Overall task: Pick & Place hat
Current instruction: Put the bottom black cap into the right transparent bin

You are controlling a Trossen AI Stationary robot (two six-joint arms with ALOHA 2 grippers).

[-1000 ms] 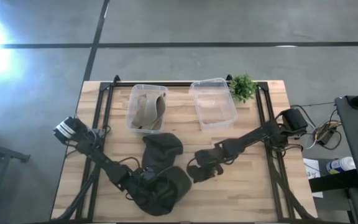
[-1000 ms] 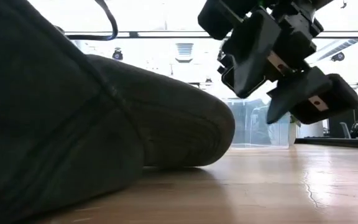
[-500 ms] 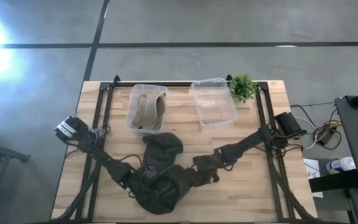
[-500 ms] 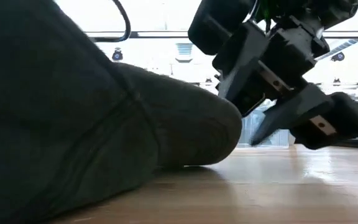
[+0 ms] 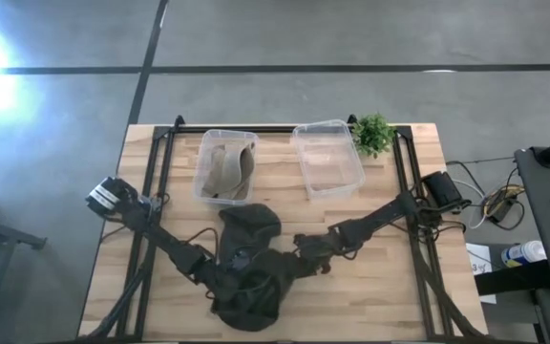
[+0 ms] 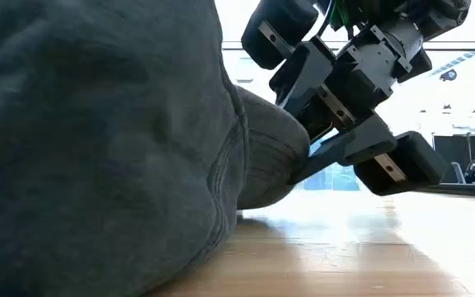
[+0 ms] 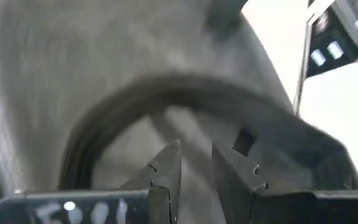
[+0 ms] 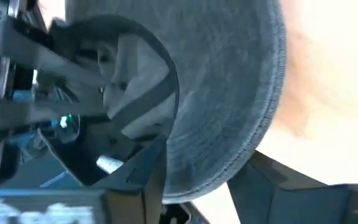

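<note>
Two dark hats [image 5: 251, 263], two clear bins [image 5: 225, 164], left gripper's jaws gripping a hat, right gripper's closing on a brim

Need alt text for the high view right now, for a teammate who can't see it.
Both grippers meet at a dark hat near the table's front edge: left gripper beside it, right gripper at its brim. Behind stand two clear bins and a small plant.

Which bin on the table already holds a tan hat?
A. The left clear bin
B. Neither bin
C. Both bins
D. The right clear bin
A: in the high view the left clear bin holds a tan hat, while the right clear bin looks empty.
</note>
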